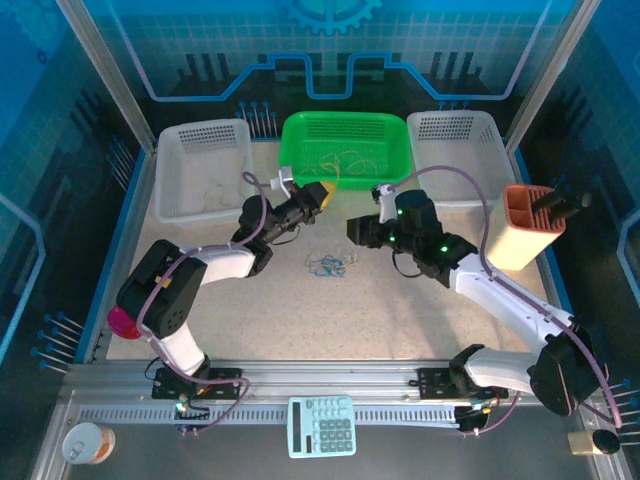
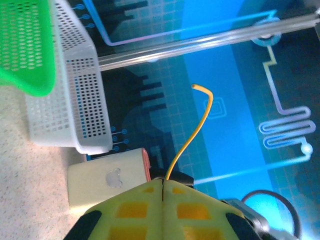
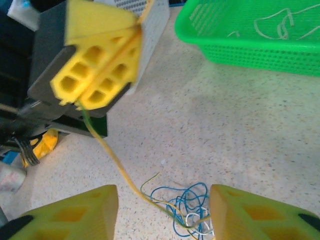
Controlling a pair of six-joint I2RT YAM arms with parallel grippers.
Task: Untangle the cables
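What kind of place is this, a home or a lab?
Most likely a robotics lab cell: left arm and right arm bolted to an aluminium rail, blue circuit-print panels around, the left gripper pinching a yellow cable.

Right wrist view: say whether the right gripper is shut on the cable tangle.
No, the right gripper stands open, its fingers wide apart, with the cable tangle showing between them.
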